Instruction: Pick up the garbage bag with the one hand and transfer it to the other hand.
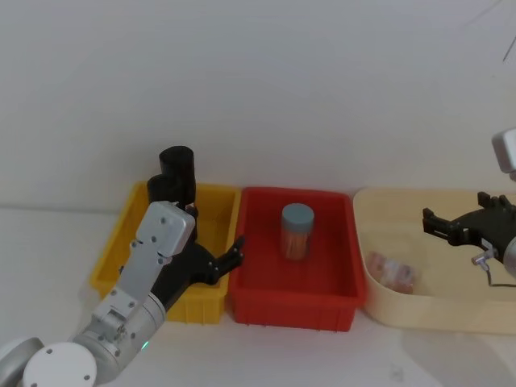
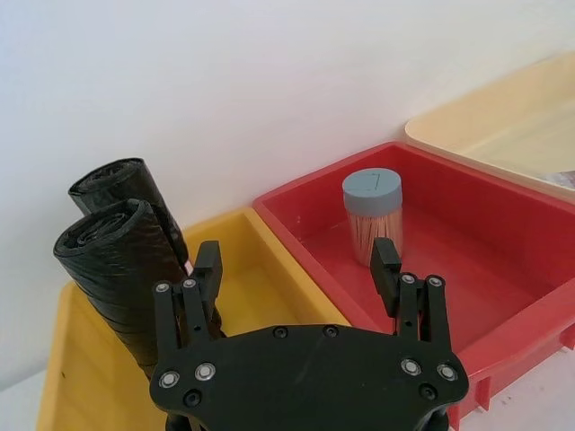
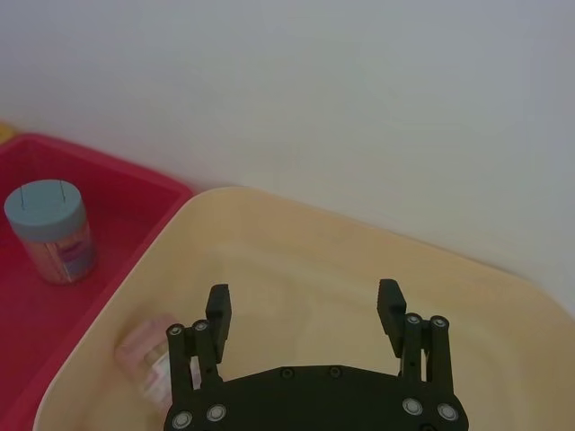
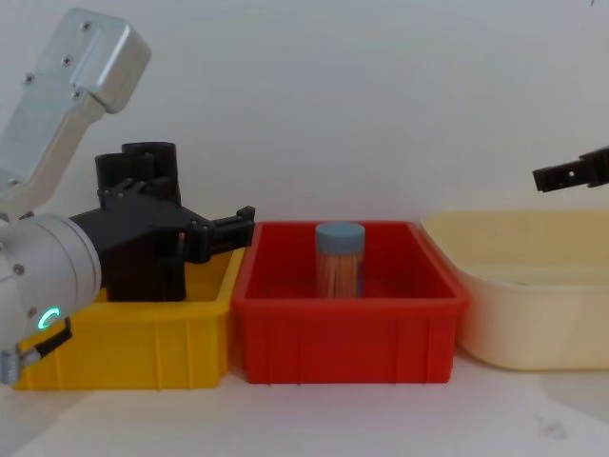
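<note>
Nothing was grasped yet: the left claw [image 2: 296, 260] gaped wide and empty, the garbage bag [image 1: 176, 171] standing near, outside its fingers (pickup and handover undone); the right claw [image 3: 304, 301] gaped empty too.

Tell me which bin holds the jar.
The red bin, in the middle between the yellow bin and the cream tub; the blue-lidded jar stands upright inside.

Matt, crinkled plastic garbage bag [image 1: 176, 164]

Black garbage bag [image 1: 176, 165], red bin [image 1: 290, 302]
</note>
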Available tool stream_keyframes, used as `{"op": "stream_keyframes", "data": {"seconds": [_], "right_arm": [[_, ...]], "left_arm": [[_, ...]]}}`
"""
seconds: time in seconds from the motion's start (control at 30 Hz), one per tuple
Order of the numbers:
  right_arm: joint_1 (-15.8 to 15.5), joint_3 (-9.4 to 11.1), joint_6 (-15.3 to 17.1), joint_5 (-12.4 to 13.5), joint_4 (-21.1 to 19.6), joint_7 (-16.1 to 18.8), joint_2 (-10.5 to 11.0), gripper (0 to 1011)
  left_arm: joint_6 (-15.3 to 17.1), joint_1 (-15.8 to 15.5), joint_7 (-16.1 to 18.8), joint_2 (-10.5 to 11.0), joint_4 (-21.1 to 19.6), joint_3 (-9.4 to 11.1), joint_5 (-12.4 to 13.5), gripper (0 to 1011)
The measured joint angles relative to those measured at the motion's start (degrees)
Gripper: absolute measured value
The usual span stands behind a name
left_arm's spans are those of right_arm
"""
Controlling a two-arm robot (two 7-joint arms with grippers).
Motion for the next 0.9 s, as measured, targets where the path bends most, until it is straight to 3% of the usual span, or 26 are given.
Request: {"op": "stream_keyframes", "data": {"seconds": [0.6,0.9], "right_arm": [[-0.2,-0.1,0.1,-0.2,0.4,0.1,0.1,999],[-0.2,-0.1,0.1,-0.3,0.4,0.1,0.1,999]], "left_arm": [[0.1,-0.1,-0.1,0.0,0.0,-0.1,0.0,1002],[1.7,-0.5,-2.2,0.9,-2.1,-0.7,-0.9,1002]]}}
